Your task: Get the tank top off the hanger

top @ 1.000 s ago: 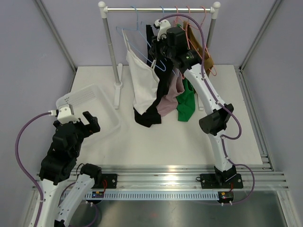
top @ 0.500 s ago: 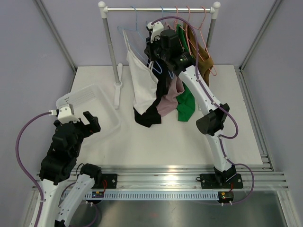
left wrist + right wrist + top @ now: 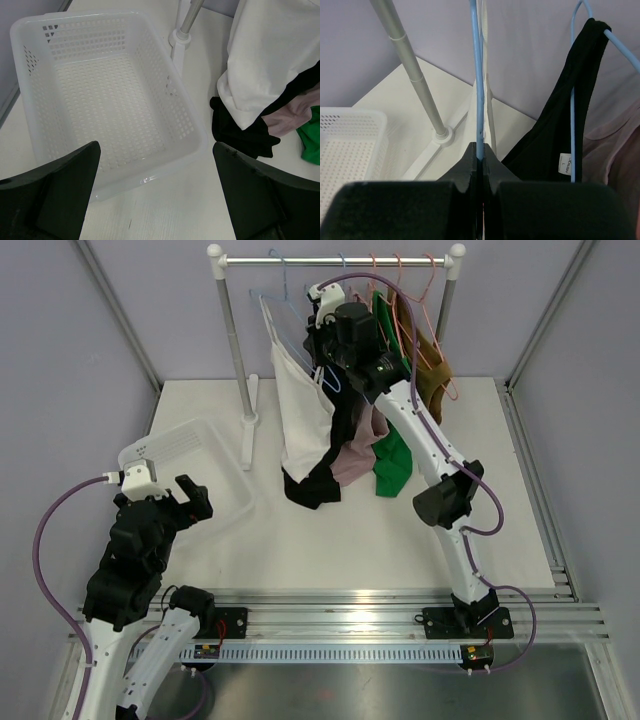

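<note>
A white tank top [image 3: 303, 410] hangs from a light blue hanger [image 3: 479, 75] at the left end of the clothes rack. My right gripper [image 3: 320, 345] is raised beside it. In the right wrist view this gripper [image 3: 480, 154] is shut on the hanger's blue wire, with the white strap [image 3: 490, 115] just behind the wire. A black tank top [image 3: 555, 135] hangs on a second blue hanger to the right. My left gripper [image 3: 185, 498] stays raised at the near left, open and holding nothing [image 3: 157, 200]; the white top's hem [image 3: 270, 60] shows ahead of it.
A white perforated basket [image 3: 100, 100] lies on the table left of the rack's pole [image 3: 232, 340]. Pink, green and brown garments [image 3: 395, 465] hang further right under the rod [image 3: 340, 258], some reaching the table. Purple walls enclose the back and sides.
My right gripper has moved left along the rack and closed on the blue hanger wire. The left arm has not moved.
</note>
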You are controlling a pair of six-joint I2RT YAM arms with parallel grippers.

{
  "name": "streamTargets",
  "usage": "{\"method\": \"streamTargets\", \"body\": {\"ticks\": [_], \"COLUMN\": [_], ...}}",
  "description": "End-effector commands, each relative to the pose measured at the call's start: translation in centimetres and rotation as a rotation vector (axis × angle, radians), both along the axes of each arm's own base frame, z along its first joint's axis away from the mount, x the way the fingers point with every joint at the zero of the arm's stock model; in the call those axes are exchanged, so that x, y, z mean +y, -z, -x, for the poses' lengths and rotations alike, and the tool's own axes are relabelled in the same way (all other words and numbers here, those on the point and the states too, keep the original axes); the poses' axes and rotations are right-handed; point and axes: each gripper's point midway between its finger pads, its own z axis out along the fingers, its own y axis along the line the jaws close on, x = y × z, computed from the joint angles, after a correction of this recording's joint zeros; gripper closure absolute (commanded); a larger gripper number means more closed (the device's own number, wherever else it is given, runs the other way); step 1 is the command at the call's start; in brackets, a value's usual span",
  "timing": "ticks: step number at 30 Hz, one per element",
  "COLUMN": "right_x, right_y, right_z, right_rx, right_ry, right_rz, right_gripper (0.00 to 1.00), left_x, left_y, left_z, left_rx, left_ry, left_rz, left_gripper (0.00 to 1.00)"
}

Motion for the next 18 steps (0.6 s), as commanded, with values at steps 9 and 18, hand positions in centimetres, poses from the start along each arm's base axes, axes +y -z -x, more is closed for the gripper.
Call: {"method": "streamTargets", "body": {"ticks": [9,18], "right_x": [-2.1,-5.7], "right_y": [-15.1,-16.3], "right_z": [7.3,14.1], "right_rx": [-0.214,-0.114], "right_ry": [-0.043,-0.046], "right_rz": [-0.232,-0.25], "right_gripper": [1.0,1.0], "left_x": [-0.2,-1.2], "left_y": [-1.0,-2.7], "left_z": [-0.4,-0.4], "left_rx": [-0.047,-0.076], "left_ry": [0.012,0.062], "left_rz": [0.001,0.034], "left_gripper": [0.01,0.01]}}
